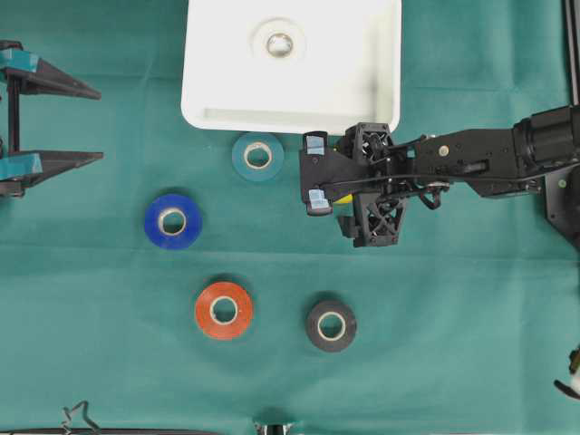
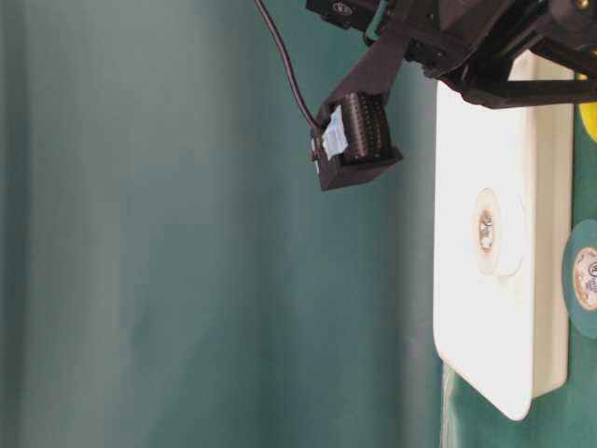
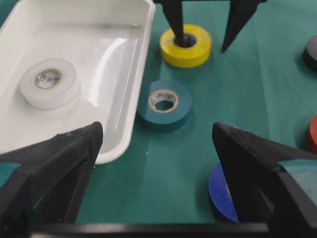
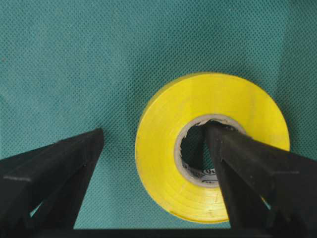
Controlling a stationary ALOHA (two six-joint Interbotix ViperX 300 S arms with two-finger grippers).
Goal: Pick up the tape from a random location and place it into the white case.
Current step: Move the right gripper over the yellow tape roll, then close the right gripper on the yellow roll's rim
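The right gripper [image 4: 153, 136] is standing wide open over the yellow tape [image 4: 163, 148], one finger [image 4: 237, 163] sitting in the roll's hole, the other outside. The tape is lying flat on the green cloth [image 1: 453, 344] just beside the white case [image 1: 362, 82] (a white roll [image 1: 279, 41] inside). The left gripper [image 1: 86, 122] is waiting open.

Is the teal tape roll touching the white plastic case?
Touching. The left wrist view shows the teal tape roll right up against the white plastic case's rim.

Overhead, table-level, two wrist views (case [image 1: 381, 54] shared)
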